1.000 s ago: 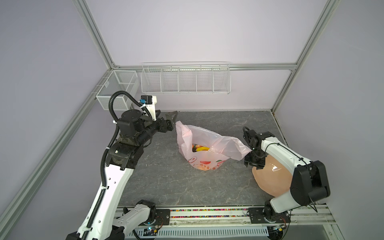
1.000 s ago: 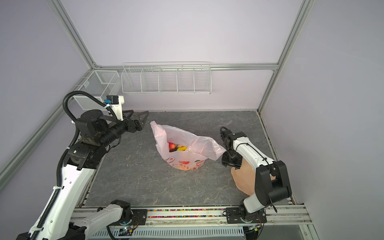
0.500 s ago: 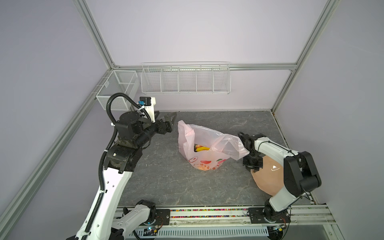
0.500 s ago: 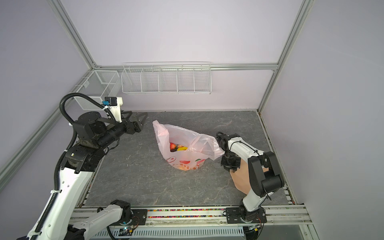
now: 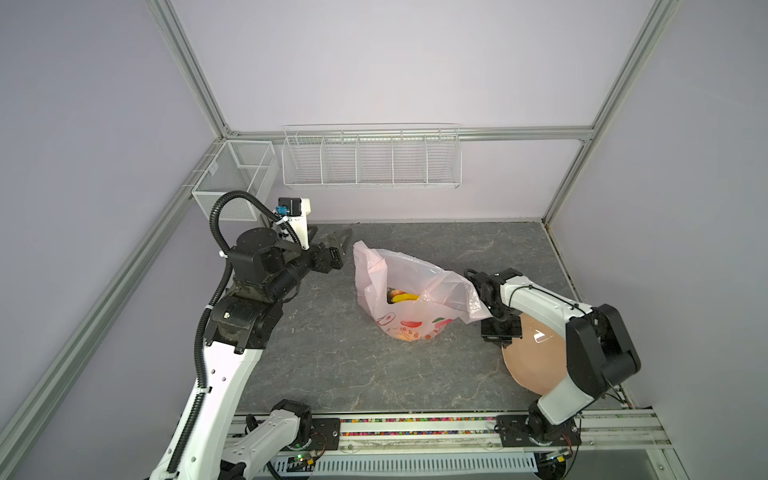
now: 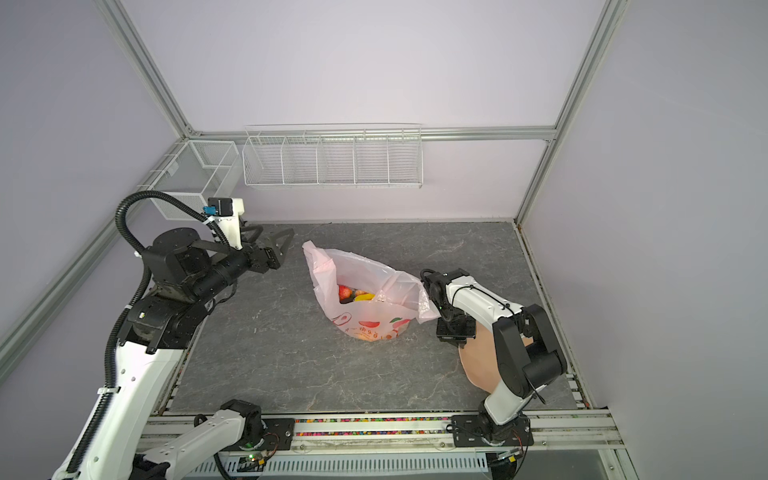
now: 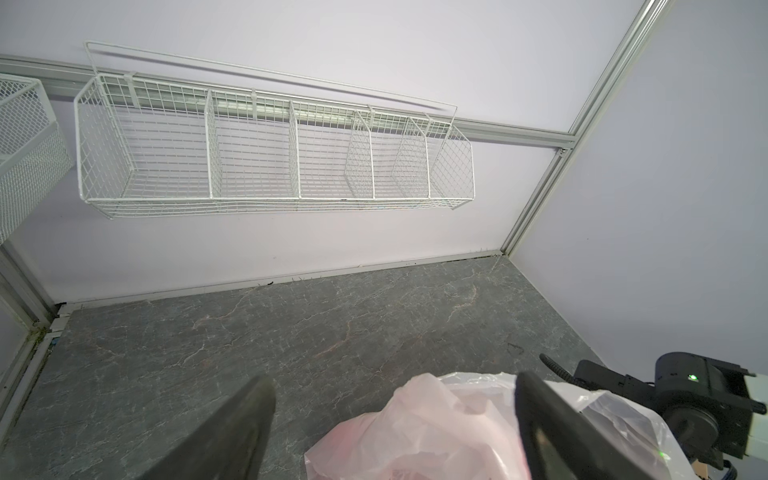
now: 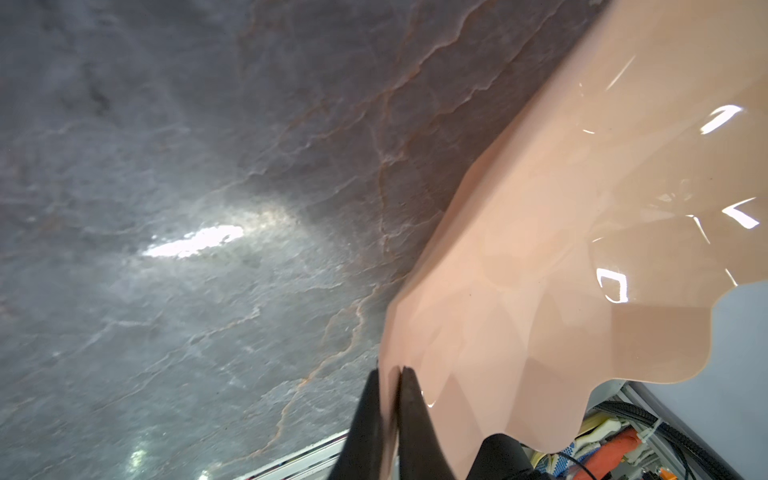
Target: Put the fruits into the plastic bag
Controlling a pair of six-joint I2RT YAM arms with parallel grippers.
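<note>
The plastic bag (image 5: pixel 411 299) (image 6: pixel 365 291) stands open mid-table, pale pink and crinkly. Inside it lie the fruits: a yellow banana (image 5: pixel 405 297) and a red round fruit (image 6: pixel 344 292) show through the mouth. My left gripper (image 5: pixel 343 241) (image 6: pixel 274 241) (image 7: pixel 395 380) hovers open just behind and left of the bag's handle loop (image 7: pixel 428 399), with nothing between its fingers. My right gripper (image 8: pixel 390 370) is shut on the rim of the peach wavy-edged plate (image 8: pixel 561 249) (image 5: pixel 536 357) (image 6: pixel 478 361), right of the bag. In both top views its wrist hides the fingers.
A white wire rack (image 5: pixel 370 156) (image 7: pixel 270 162) hangs on the back wall, and a mesh basket (image 5: pixel 237 178) sits in the back left corner. The front rail (image 5: pixel 415 428) borders the grey stone table. The bag's right flap (image 5: pixel 469 299) lies close to the right arm.
The right gripper has closed onto the plate's rim. The right arm has shifted a little toward the bag. The left gripper stays open and has pulled back slightly.
</note>
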